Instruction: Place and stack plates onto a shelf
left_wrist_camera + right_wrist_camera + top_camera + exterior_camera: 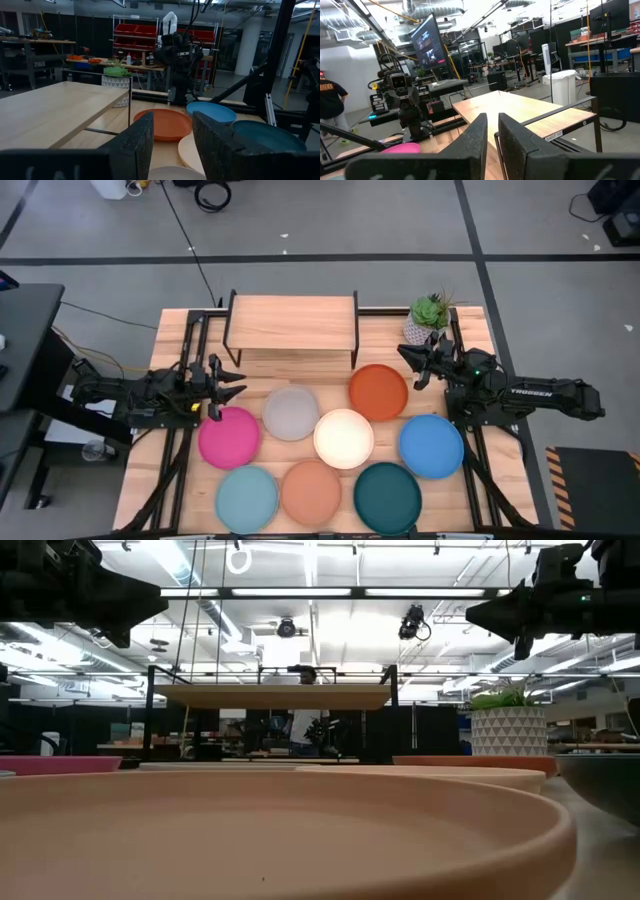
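Several round plates lie flat on the table, apart from both grippers: magenta [228,437], grey [291,412], orange [378,392], cream [344,438], blue [431,445], light blue [247,498], peach [311,492] and dark teal [387,497]. The shelf [292,325] stands on its black legs at the far middle, its wooden top bare. My left gripper [233,380] hovers open above the table, left of the grey plate [172,122]. My right gripper [410,366] hovers right of the orange plate, open by a narrow gap [492,120].
A potted plant [430,315] stands at the far right corner, just behind my right gripper. Black frame rails run along both table sides. The peach plate [280,830] fills the low view's foreground. A person [330,107] stands in the room beyond the table's left side.
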`<act>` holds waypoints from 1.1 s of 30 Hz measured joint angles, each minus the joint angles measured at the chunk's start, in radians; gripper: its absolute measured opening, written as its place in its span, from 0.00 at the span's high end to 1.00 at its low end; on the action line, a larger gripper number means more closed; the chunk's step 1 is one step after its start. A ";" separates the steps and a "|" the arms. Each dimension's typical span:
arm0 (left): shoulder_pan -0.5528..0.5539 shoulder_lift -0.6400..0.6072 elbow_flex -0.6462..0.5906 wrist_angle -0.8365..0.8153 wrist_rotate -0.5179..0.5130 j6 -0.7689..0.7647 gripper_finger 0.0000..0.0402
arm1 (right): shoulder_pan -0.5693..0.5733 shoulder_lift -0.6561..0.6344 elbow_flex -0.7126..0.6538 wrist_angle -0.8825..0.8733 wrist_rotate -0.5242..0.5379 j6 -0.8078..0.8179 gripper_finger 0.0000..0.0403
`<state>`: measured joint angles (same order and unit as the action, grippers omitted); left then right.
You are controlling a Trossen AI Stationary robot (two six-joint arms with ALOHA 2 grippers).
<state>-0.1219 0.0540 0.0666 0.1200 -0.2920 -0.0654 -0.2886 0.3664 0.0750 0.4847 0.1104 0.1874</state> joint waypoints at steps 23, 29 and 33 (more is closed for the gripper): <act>0.001 0.000 0.000 0.042 -0.017 -0.035 0.65 | 0.000 0.000 0.000 0.000 0.000 0.000 0.87; 0.001 0.000 0.000 0.084 -0.018 -0.108 0.65 | 0.000 0.000 0.000 0.016 -0.005 0.045 0.87; 0.001 0.000 0.000 0.105 -0.018 -0.200 0.65 | -0.001 0.005 0.016 0.012 -0.052 0.105 0.87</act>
<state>-0.1211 0.0540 0.0662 0.2254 -0.3103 -0.2658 -0.2899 0.3712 0.0906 0.4971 0.0584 0.2919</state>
